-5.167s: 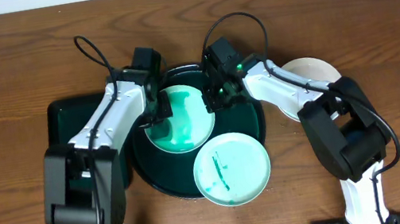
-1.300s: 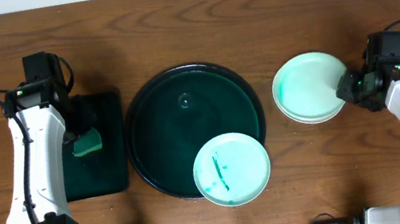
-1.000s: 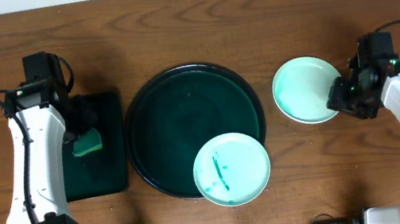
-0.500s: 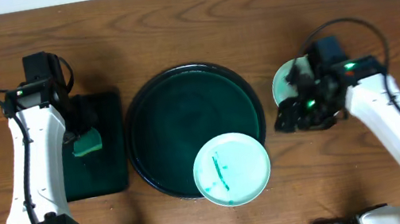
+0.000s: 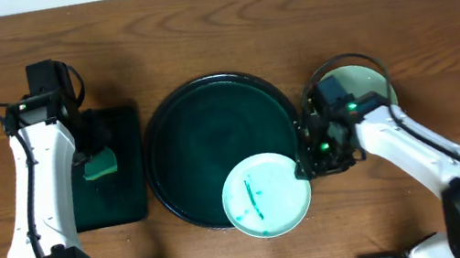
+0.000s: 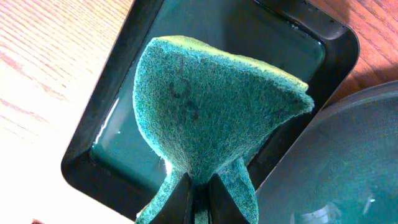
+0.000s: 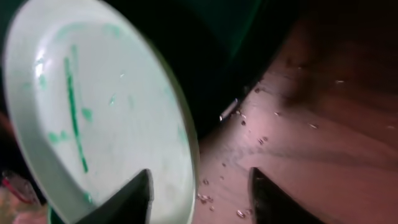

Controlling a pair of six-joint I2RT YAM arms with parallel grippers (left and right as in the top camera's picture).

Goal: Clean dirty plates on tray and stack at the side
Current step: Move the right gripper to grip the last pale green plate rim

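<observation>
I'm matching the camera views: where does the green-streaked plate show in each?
Overhead: green-streaked plate lower centre, overhanging the round dark tray.
Left wrist: not in it.
Right wrist: fills the left side.
Shared landmark: the round dark tray, lower right in left wrist, top in right wrist.

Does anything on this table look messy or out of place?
The green-streaked plate sits askew: it overhangs the near rim of the tray instead of lying fully inside. In the right wrist view, small specks litter the wood beside it.
</observation>
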